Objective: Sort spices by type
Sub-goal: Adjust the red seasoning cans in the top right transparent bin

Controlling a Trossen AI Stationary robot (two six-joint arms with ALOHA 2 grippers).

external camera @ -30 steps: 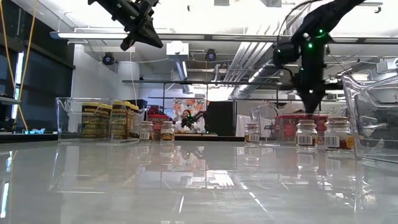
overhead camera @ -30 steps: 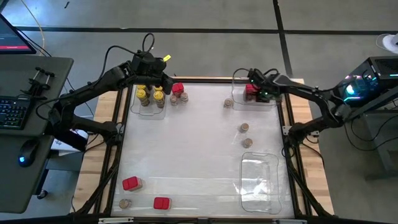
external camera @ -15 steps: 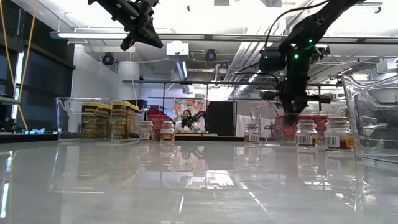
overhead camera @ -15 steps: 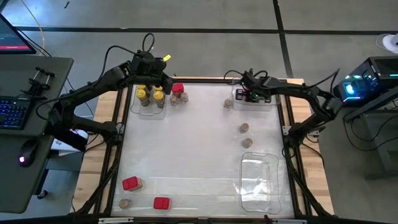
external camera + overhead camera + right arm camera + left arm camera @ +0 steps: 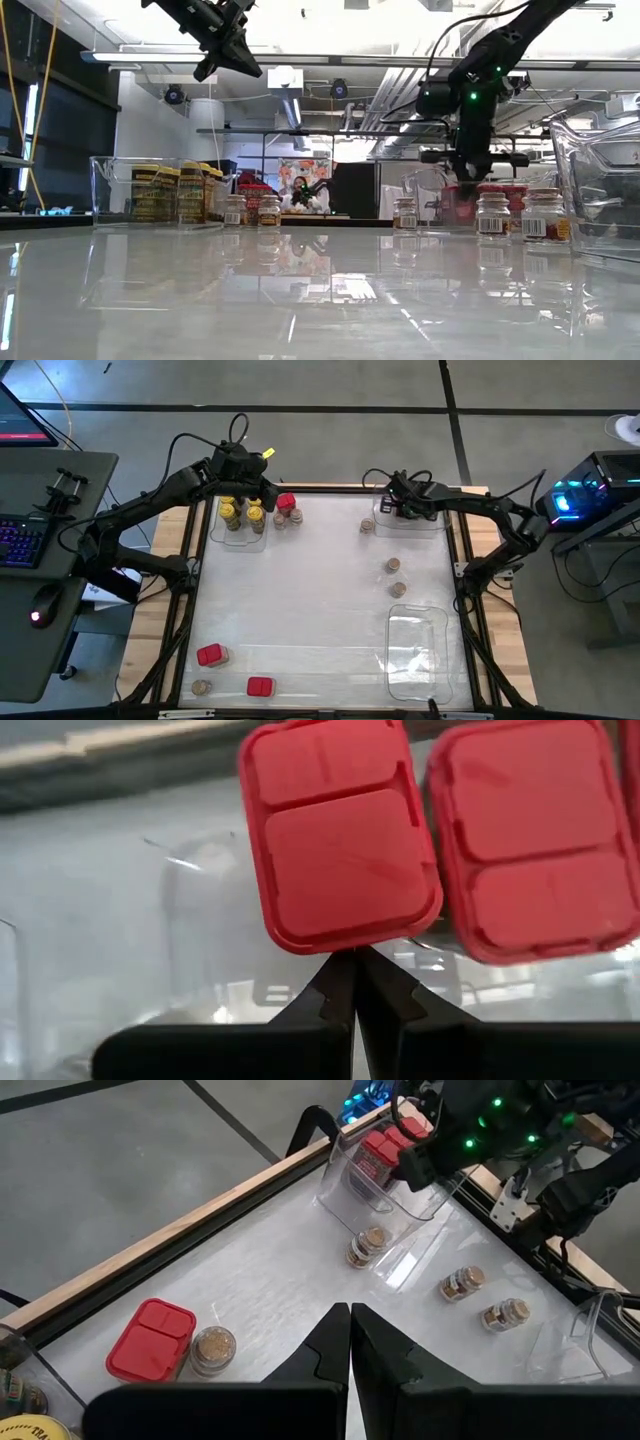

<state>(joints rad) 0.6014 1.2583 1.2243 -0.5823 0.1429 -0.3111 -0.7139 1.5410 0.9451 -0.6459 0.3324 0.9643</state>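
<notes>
right hand (image 5: pixel 396 508) shut over red boxes (image 5: pixel 430 835) in tray (image 5: pixel 440 526)

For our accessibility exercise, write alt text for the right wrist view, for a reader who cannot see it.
Two red boxes sit side by side in a clear tray, seen from above. The shut right gripper points at the near edge of one box, holding nothing.
</notes>
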